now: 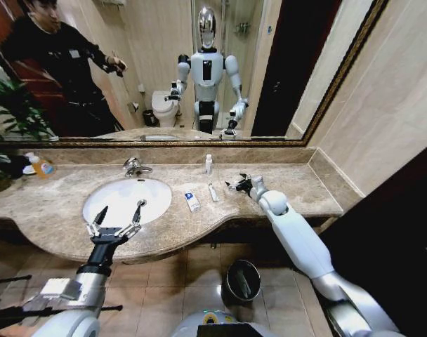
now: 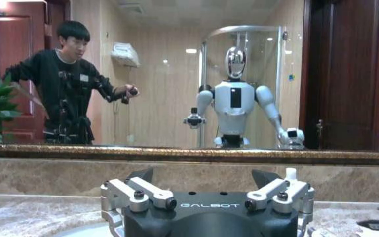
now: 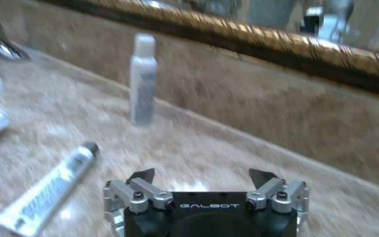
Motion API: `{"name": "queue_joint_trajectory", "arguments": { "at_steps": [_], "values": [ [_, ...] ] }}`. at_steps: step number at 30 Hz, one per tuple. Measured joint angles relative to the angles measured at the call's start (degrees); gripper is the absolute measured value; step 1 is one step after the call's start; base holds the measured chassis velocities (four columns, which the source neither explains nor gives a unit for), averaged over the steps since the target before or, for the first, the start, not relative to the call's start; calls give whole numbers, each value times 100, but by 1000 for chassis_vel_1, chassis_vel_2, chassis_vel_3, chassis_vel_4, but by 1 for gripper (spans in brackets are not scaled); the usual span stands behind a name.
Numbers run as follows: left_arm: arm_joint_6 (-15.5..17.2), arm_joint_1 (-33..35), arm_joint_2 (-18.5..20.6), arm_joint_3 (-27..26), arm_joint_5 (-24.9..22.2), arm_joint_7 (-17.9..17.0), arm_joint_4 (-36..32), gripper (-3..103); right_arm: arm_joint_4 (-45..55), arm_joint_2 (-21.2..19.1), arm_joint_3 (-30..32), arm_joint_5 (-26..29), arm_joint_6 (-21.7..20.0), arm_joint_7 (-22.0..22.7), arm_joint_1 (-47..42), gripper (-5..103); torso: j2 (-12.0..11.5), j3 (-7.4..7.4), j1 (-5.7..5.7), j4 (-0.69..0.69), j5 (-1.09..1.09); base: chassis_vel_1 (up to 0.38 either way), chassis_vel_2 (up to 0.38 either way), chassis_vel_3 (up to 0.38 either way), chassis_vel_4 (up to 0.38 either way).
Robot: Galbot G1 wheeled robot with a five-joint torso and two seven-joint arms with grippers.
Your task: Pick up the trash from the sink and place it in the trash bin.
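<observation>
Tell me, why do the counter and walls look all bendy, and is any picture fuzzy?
In the head view the wide lens curves the vanity top and mirror frame. The right wrist view is smeared: the small white bottle and slim tube look soft. The left wrist view is fairly crisp.

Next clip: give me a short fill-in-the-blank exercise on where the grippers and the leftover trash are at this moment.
1. The left gripper hovers with open fingers over the front rim of the ____.
2. The slim tube lies flat on the counter, while the small white bottle stands ____ near the back wall.
3. The black trash bin stands on the ____ below the counter.
4. The right gripper is open and holds ____.

Missing words: sink; upright; floor; nothing
</observation>
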Motion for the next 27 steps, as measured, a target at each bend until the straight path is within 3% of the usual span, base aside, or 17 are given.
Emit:
{"name": "queue_joint_trajectory", "arguments": {
  "at_steps": [2, 9, 16, 18, 24, 27],
  "values": [
    [0, 0, 0, 0, 0, 0, 0, 100, 51, -118, 61, 55, -270, -161, 0, 97, 0, 0, 0, -1, 0, 0, 0, 0, 0],
    [0, 0, 0, 0, 0, 0, 0, 100, 14, -201, 32, 194, -516, -297, 18, 99, 0, -1, 0, 0, 1, 0, 0, 0, 0],
    [0, 0, 0, 0, 0, 0, 0, 100, -250, -147, -2, 239, -420, -340, 150, 68, 0, 0, 0, 1, 0, 0, 0, 0, 0],
    [0, 0, 0, 0, 0, 0, 0, 100, -261, -155, -2, 250, -411, -353, 157, 68, 0, 0, 0, 0, 0, 0, 0, 0, 0],
    [0, 0, 0, 0, 0, 0, 0, 100, -285, -259, 9, 224, -266, -636, 158, 41, 1, 0, 0, 0, 0, 0, 0, 0, 0],
    [0, 0, 0, 0, 0, 0, 0, 100, -249, -279, 8, 232, -251, -643, 149, 35, 1, 0, 0, 0, 0, 0, 0, 0, 0]
  ]
}}
